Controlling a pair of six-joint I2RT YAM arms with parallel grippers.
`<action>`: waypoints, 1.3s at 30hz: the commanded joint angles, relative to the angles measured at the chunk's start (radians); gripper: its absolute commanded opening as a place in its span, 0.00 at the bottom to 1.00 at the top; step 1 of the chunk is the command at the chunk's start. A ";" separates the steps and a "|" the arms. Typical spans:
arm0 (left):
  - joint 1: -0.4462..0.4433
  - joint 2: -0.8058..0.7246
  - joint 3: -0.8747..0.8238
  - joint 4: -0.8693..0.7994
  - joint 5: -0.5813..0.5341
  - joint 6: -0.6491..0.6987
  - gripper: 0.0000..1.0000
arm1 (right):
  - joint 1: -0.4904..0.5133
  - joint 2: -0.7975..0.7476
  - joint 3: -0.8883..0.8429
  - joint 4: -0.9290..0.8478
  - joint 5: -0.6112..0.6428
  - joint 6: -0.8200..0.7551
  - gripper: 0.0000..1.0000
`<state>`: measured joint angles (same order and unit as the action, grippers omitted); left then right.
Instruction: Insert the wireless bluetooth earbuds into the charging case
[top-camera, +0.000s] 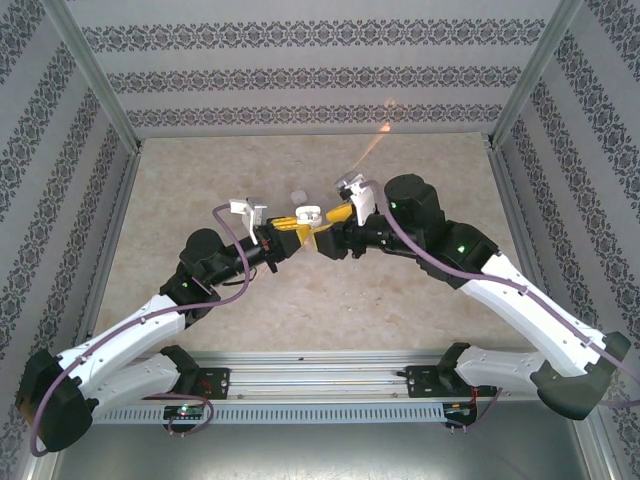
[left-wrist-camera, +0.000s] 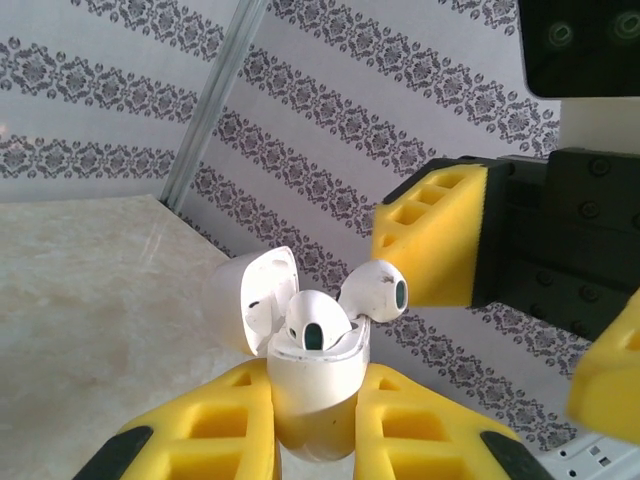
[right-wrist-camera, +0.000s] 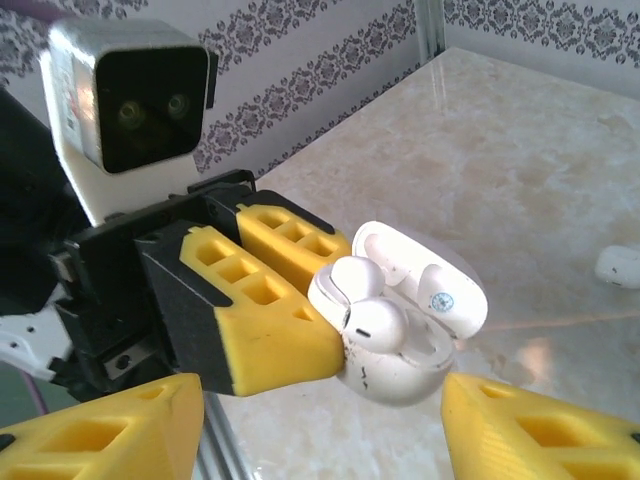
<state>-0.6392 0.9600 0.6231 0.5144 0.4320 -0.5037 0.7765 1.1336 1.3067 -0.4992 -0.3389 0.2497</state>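
White charging case (left-wrist-camera: 312, 390), lid flipped open, sits clamped between the closed fingers of the left tool (left-wrist-camera: 315, 425), raised above the table (left-wrist-camera: 80, 300). Two earbuds (left-wrist-camera: 318, 325) rest in its sockets, one standing higher. The right tool (right-wrist-camera: 325, 395) is just beside it, jaws spread wide and gripping nothing.

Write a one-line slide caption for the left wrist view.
Left claw grips the open white charging case, two earbuds sitting in it.
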 joint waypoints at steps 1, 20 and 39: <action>0.012 -0.017 0.026 -0.007 -0.011 0.041 0.00 | -0.034 0.011 0.070 -0.039 -0.052 0.114 0.64; 0.011 -0.012 0.077 -0.151 -0.006 0.125 0.00 | -0.049 0.162 0.242 -0.230 -0.018 0.317 0.52; 0.011 -0.012 0.070 -0.135 -0.003 0.111 0.00 | -0.057 0.186 0.229 -0.289 0.021 0.293 0.45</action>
<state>-0.6392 0.9539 0.6720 0.3637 0.4328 -0.3996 0.7284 1.3205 1.5234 -0.7715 -0.3370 0.5552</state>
